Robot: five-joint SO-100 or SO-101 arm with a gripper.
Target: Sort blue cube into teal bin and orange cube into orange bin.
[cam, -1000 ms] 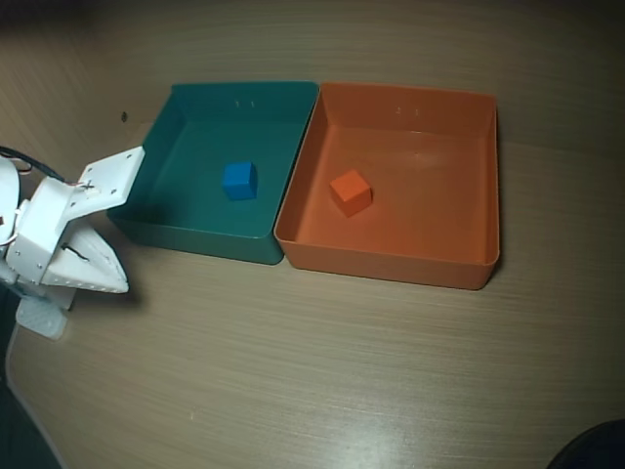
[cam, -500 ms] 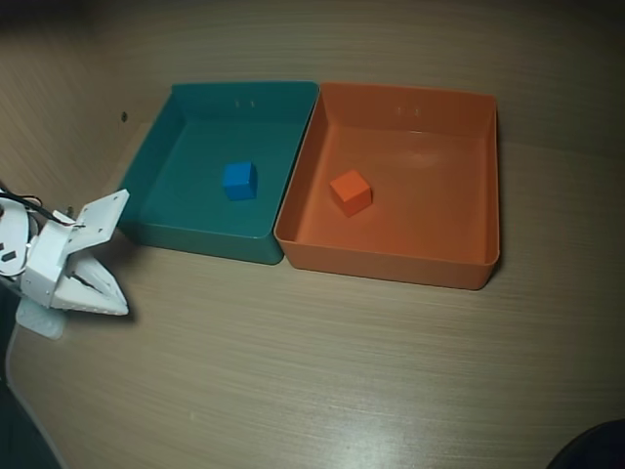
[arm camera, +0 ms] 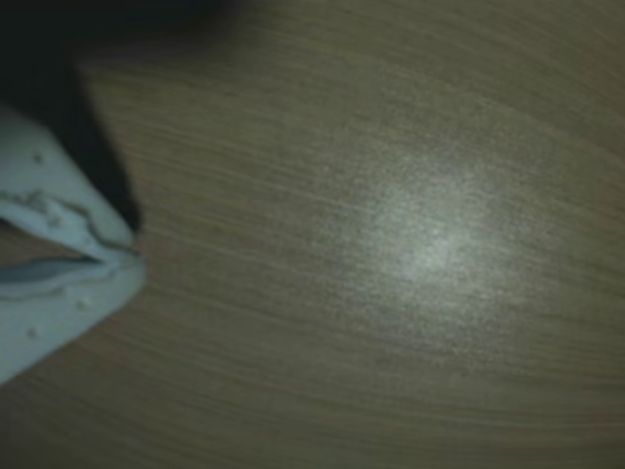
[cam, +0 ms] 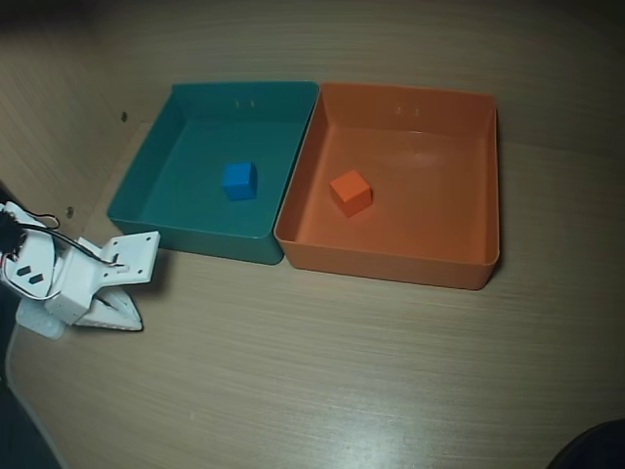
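No writing or label can be read on anything. The square, shallow teal plastic bin (cam: pixel 156 200) sits toward the far edge of the wooden worktop (cam: pixel 352 371) and holds the small bright blue cube (cam: pixel 239 180) near its middle. Touching its right wall, the square shallow orange plastic bin (cam: pixel 469 195) holds the small orange cube (cam: pixel 351 191), left of centre. The white jaws (cam: pixel 142 293) are at the worktop's left edge, empty, narrowed almost shut in the wrist view (arm camera: pixel 132 256); half a second ago they were just as nearly shut, farther left.
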